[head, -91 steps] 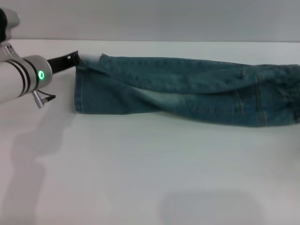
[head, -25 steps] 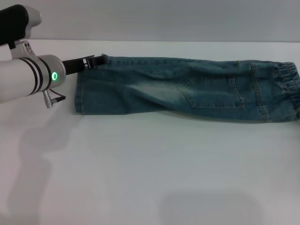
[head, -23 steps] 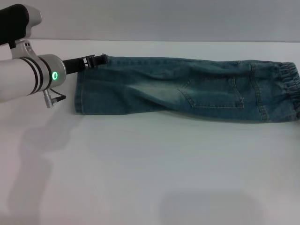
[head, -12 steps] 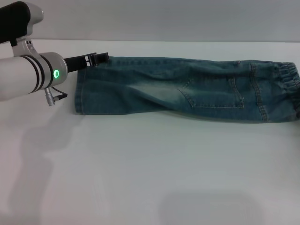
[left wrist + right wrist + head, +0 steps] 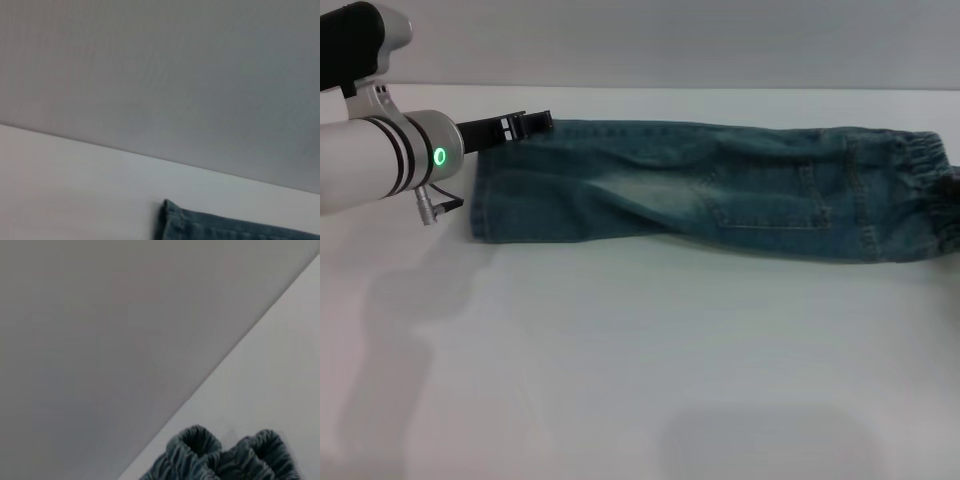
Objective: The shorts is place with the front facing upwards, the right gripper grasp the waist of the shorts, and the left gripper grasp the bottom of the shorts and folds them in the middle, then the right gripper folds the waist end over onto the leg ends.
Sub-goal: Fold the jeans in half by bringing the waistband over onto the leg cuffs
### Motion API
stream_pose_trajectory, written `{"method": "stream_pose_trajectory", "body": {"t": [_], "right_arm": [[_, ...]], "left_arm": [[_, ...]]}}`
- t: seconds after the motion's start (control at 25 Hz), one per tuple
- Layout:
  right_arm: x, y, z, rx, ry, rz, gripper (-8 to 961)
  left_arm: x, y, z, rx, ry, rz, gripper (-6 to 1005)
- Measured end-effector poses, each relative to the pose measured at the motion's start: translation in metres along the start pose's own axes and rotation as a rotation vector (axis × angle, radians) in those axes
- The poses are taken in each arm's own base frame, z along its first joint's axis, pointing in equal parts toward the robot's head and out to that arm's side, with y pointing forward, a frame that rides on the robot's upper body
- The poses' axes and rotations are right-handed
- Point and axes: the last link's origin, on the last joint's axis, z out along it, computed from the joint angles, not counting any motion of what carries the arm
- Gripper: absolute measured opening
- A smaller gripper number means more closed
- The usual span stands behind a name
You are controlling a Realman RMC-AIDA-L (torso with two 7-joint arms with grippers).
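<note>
The shorts point(image 5: 720, 185) lie folded lengthwise in a long strip across the far half of the white table point(image 5: 640, 350). The leg ends point(image 5: 480, 195) are at the left and the ruffled waist point(image 5: 930, 190) is at the right edge of the head view. My left gripper point(image 5: 535, 122) reaches in from the left and sits at the far corner of the hem point(image 5: 167, 220). My right gripper does not show in any view. Its wrist view shows only the gathered waistband point(image 5: 225, 457) close by, bunched into humps.
A plain grey wall point(image 5: 640, 40) runs behind the table's far edge, just beyond the shorts. Bare white tabletop stretches from the shorts to the near edge. The left arm's white body with the green ring point(image 5: 438, 156) hangs over the table's left side.
The folded shorts have slid a little to the left, and the waist end has shifted and bunched. The left arm has moved a little to the right and its gripper has opened.
</note>
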Motion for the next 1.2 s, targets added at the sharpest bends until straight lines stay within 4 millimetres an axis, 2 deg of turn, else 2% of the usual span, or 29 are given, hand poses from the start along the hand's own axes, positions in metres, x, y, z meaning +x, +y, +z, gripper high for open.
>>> {"method": "stream_pose_trajectory", "body": {"t": [0.2,0.64,0.84,1.0,1.2], "right_arm": [[0.001,0.001,0.003,0.004,0.047,0.015,631],[-0.003,0.004,-0.002,-0.027,0.022,-0.005,203],[-0.005,0.008,-0.004,-0.059,0.019,-0.020,61],[-0.012,0.019,-0.008,-0.142,0.011,-0.041,56],[-0.029,0.046,-0.010,-0.287,0.012,-0.056,53]], "left_arm": [[0.000,-0.001,0.000,0.001,0.001,0.001,840],[0.001,-0.001,-0.002,-0.001,0.006,0.000,840],[0.000,0.002,-0.001,-0.005,0.017,0.011,840],[-0.006,0.005,0.000,-0.007,0.048,0.035,840],[-0.020,0.014,0.001,-0.029,0.097,0.045,840]]}}
